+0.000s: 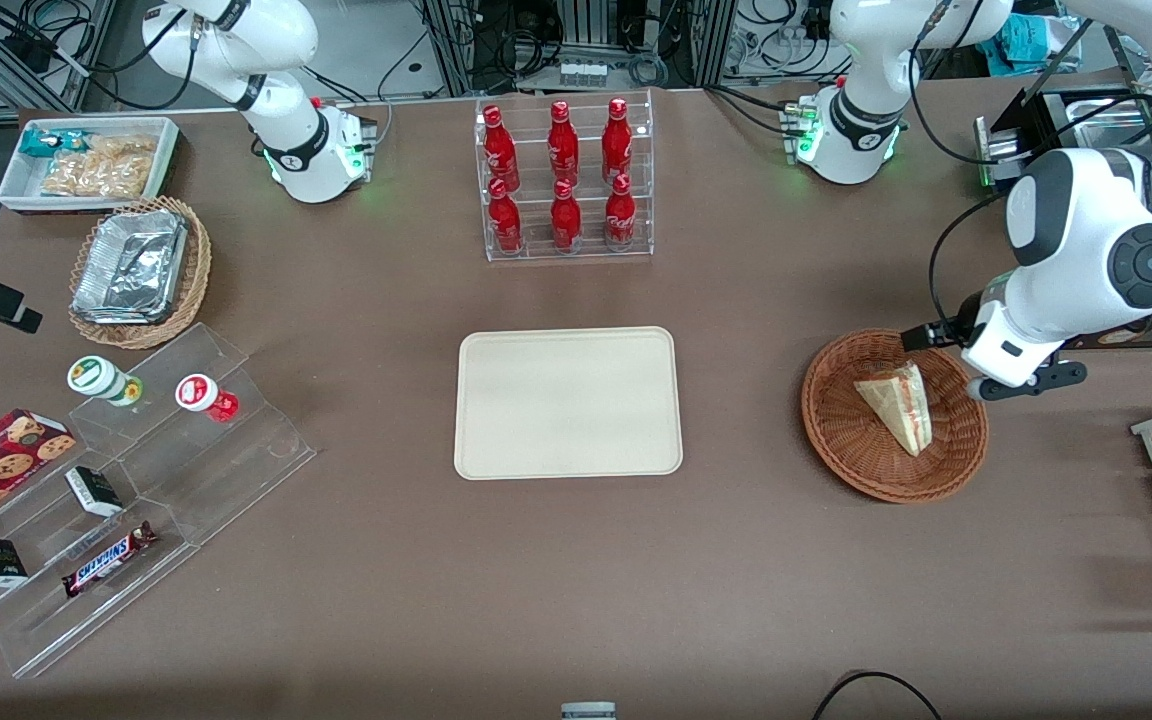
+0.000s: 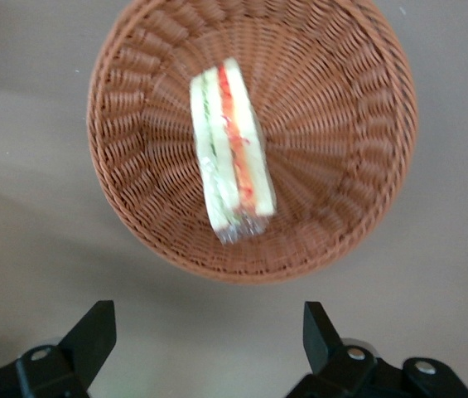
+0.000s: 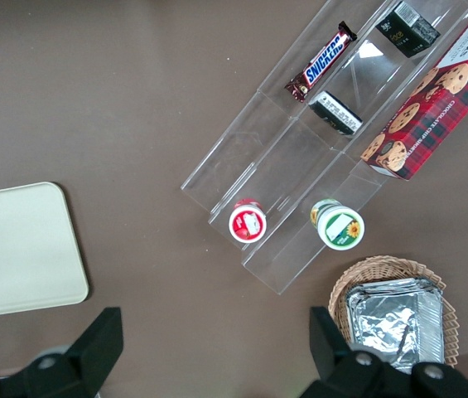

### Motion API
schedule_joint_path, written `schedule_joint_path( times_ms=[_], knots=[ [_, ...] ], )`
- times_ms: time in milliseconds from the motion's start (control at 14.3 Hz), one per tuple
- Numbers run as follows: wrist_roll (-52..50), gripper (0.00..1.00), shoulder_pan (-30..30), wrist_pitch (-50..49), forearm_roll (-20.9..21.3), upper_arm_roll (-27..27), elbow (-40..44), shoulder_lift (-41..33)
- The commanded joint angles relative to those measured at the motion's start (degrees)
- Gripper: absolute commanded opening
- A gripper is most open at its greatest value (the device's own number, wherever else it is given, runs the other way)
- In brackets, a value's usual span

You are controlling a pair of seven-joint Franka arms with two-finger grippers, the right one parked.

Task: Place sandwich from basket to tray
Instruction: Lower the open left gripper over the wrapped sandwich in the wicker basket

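With the sandwich [image 2: 232, 153] lying on its side in the basket [image 2: 366, 166] near the surface's working-arm end, the released end effector [image 2: 209, 352], hovering above the basket's rim, should centre over the wedge, straddle its bread faces and descend gently before closing.

I saw a brown matte table [image 1: 356, 620] filling most of the front view, lit evenly, w/ soft shadows under items. Farther from the front cam: metal frame rack [image 1: 586, 40], tangled black cables [image 1: 536, 50], grey floor [image 1: 376, 45]. No walls or windows visible.
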Motion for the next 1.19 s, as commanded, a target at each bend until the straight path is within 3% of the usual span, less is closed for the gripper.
schedule_joint_path(
  times_ms=[0,210,840,910,980,1050,1120],
  knots=[
    [-5.0,1.00,0.6,8.5,-0.7,-0.2,-6.2,-1.8],
    [-13.4,1.00,0.3,16.6,-2.8,-0.2,-8.8,-0.2],
    [-16.5,1.00,0.0,28.9,-3.1,-0.3,-9.4,10.9],
    [-17.5,0.96,0.0,28.9,-3.1,-0.3,-9.7,11.1],
    [-18.2,0.70,0.0,28.8,-3.1,-0.3,-10.1,10.8],
    [-18.3,0.36,0.1,28.2,-3.1,-0.3,-10.2,10.4],
    [-18.2,0.15,0.1,27.5,-3.1,-0.3,-10.1,10.0]
  ],
)
